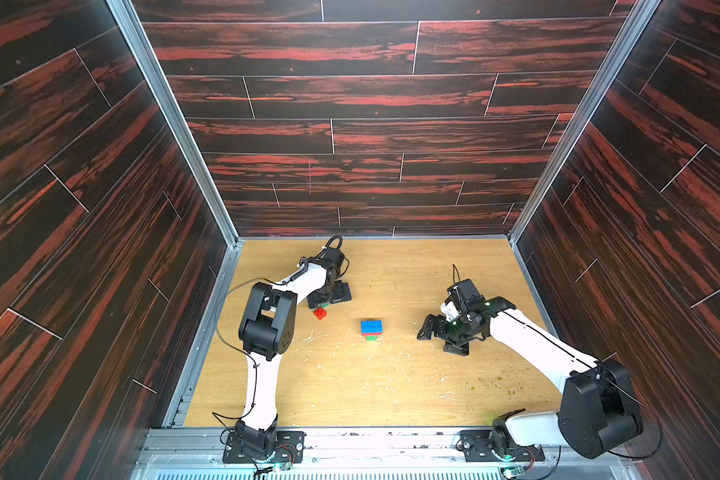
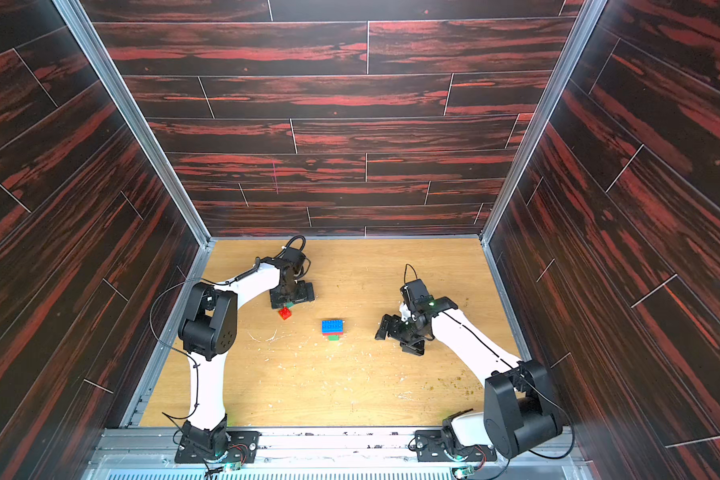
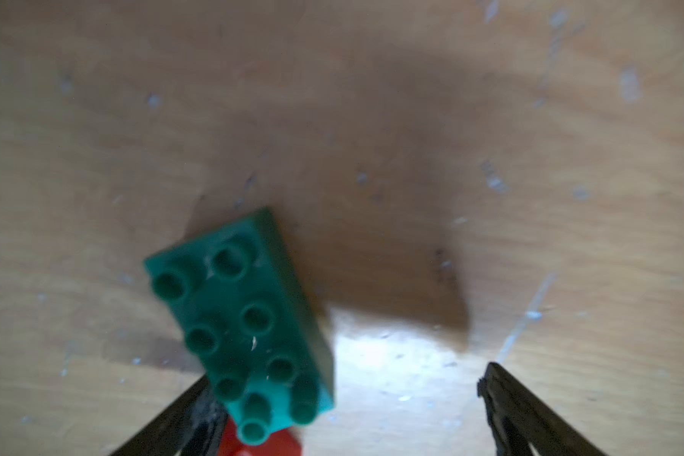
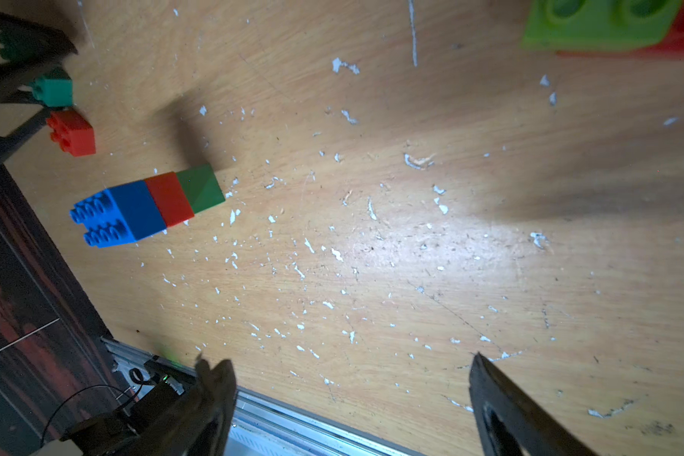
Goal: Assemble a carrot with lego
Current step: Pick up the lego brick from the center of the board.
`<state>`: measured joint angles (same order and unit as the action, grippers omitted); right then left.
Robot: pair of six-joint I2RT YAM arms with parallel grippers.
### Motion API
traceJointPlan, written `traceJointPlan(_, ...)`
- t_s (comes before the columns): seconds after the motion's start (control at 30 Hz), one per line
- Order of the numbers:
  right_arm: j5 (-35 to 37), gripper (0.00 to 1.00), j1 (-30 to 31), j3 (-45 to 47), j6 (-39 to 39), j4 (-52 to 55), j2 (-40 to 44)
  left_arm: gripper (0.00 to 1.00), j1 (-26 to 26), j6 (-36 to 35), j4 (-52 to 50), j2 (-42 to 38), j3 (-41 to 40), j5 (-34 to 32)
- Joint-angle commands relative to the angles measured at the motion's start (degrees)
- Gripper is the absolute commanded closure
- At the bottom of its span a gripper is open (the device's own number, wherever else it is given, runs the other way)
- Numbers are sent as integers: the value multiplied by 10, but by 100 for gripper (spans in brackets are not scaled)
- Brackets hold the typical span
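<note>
A teal long lego brick (image 3: 245, 327) lies studs up on the table, between the fingers of my open left gripper (image 3: 344, 385) and close against one finger. A small red brick (image 1: 320, 312) sits just in front of it. The carrot (image 1: 371, 328) stands mid-table as a short upright stack: blue brick on top, red below, small green at the bottom. My right gripper (image 1: 439, 340) hovers open to the right of it, holding nothing. In the right wrist view a lime brick (image 4: 597, 23) rests on a red one at the frame's edge.
The wooden table (image 1: 350, 386) is scratched and flecked with white chips. Dark wood-pattern walls close in the left, right and back sides. A metal rail (image 1: 391, 440) carrying both arm bases runs along the front edge.
</note>
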<state>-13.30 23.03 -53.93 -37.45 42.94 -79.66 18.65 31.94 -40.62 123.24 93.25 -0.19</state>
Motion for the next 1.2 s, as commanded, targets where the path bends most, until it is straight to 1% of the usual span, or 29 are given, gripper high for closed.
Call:
traceJointPlan(0.0, 5, 7, -3, -7, -5, 11, 14, 0, 2, 8, 9, 12, 27, 24)
traceJointPlan(0.37, 2, 7, -3, -15, -7, 3, -4, 0, 23, 19, 7, 30, 75, 48)
traceJointPlan(0.43, 1, 7, -3, -16, -7, 3, -5, 0, 27, 2, -23, 29, 92, 26)
traceJointPlan(0.57, 0, 7, -3, -15, -9, 2, -7, 0, 32, -29, -105, 26, 128, -47)
traceJointPlan(0.67, -2, 7, -3, -14, -12, -1, -12, 0, 29, -37, -121, 21, 132, -98)
traceJointPlan(0.77, -5, 7, -3, -18, -14, -4, -19, 0, 21, -60, -138, 31, 149, -117)
traceJointPlan(0.93, -3, 7, -3, -30, -15, 0, -25, 6, 14, -129, -177, 62, 192, -107)
traceJointPlan(1.0, -3, 7, -3, -31, -14, 2, -25, 8, 10, -143, -168, 67, 193, -104)
traceJointPlan(1.17, -1, 7, -3, -32, -14, 6, -26, 16, -7, -165, -147, 79, 184, -57)
